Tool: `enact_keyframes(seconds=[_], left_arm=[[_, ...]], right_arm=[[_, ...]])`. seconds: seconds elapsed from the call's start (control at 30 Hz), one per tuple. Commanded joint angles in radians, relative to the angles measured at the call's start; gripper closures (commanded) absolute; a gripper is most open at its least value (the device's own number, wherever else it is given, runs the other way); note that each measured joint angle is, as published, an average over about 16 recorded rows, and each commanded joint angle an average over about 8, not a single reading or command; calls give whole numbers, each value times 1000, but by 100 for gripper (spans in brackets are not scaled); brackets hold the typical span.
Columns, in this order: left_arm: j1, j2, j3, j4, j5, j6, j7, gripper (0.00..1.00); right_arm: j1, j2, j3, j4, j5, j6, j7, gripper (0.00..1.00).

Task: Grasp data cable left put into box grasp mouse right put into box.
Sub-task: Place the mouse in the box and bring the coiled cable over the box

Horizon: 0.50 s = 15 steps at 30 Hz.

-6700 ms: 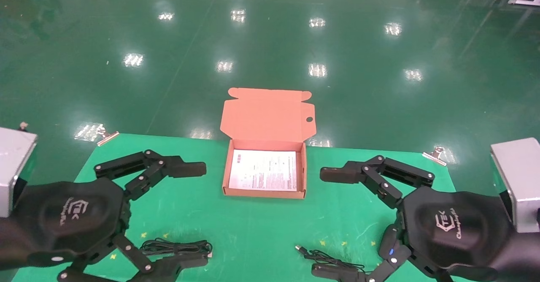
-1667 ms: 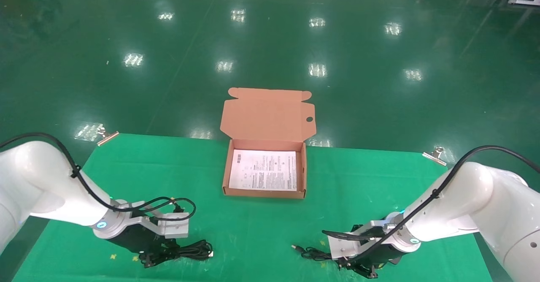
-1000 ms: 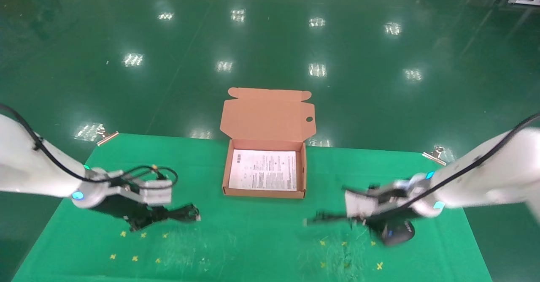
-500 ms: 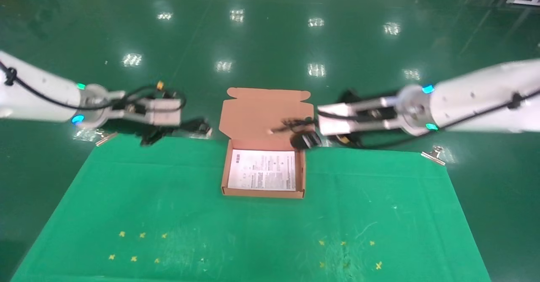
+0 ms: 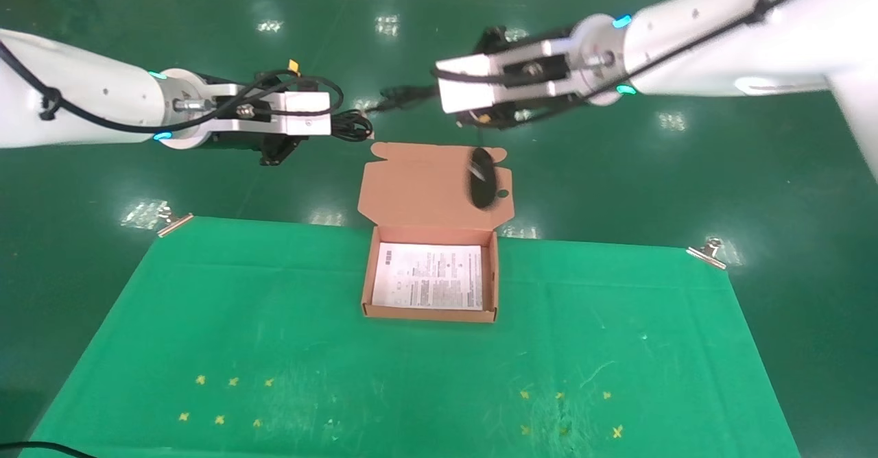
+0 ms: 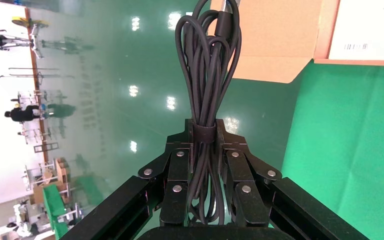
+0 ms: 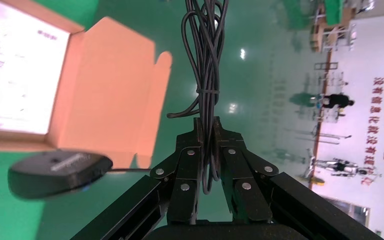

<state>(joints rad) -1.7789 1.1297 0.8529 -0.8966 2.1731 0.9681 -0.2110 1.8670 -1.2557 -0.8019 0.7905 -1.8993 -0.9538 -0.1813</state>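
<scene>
The open box stands at the far middle of the green mat, lid up, white sheet as its floor. My left gripper is raised left of the lid, shut on the data cable; in the left wrist view my gripper clamps the looped bundle. My right gripper is raised above the lid, shut on the mouse's cord bundle. The mouse dangles from its cord before the lid. In the right wrist view my gripper pinches the cord and the mouse hangs near the box.
The green mat covers the table, held by metal clips at its far corners. Small yellow marks dot its near part. Glossy green floor lies beyond.
Both arms have risen from the mat's near edge, each carrying its load, and moved toward the box. The mouse now hangs free in front of the lid.
</scene>
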Motion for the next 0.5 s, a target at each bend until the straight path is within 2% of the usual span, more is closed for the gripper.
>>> enact_keyframes(seconds=[0.03,0.27,0.5], left_arm=[[0,1,2,-25,18,-3,-26,100],[7,2,8,-58,44,-5,-52,100],[17,-9,14,-64,66,-3,-64,100]], right_arm=[[20,-25,7,-45,14,17,-37,100],[38,-68,23,-129,70,35,-168,100],[33,-81,17,-162,88,39,-199,100]])
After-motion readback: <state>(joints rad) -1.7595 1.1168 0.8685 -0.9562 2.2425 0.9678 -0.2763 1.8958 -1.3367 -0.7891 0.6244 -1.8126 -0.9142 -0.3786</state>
